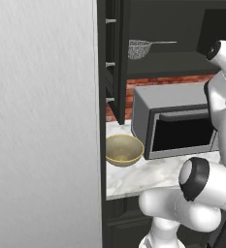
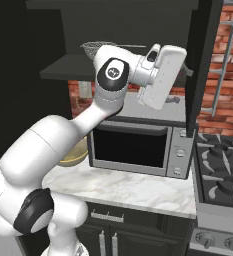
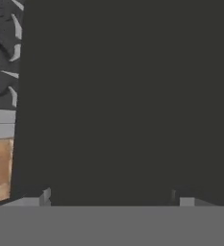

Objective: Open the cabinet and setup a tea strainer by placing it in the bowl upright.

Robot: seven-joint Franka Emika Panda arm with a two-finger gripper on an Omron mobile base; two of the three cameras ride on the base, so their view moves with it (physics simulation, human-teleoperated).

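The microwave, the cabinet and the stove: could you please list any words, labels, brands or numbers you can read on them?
None can be read.
Microwave: its control panel shows only blurred buttons, no legible text.
Cabinet: plain black doors, no label.
Stove: unmarked knobs.
Bowl and tea strainer: no markings.

The setting was a domestic kitchen. A grey microwave oven [image 1: 177, 121] stood on a white marble-patterned countertop [image 2: 133, 187], against a red brick backsplash [image 2: 223, 75]. A gas stove [image 2: 222, 170] with black cast-iron burner grates and front control knobs adjoined the countertop on one side. Black panelled lower cabinets [image 2: 118, 232] with short silver handles sat beneath the countertop. Above it hung a black wall cabinet [image 1: 115, 58] with dark shelves, its doors open. A wire-mesh tea strainer [image 1: 139, 48] rested on a cabinet shelf, and an olive-yellow bowl [image 1: 123, 150] sat on the countertop beside the microwave. A tall brushed-metal panel [image 1: 41, 121] stood at the far left.
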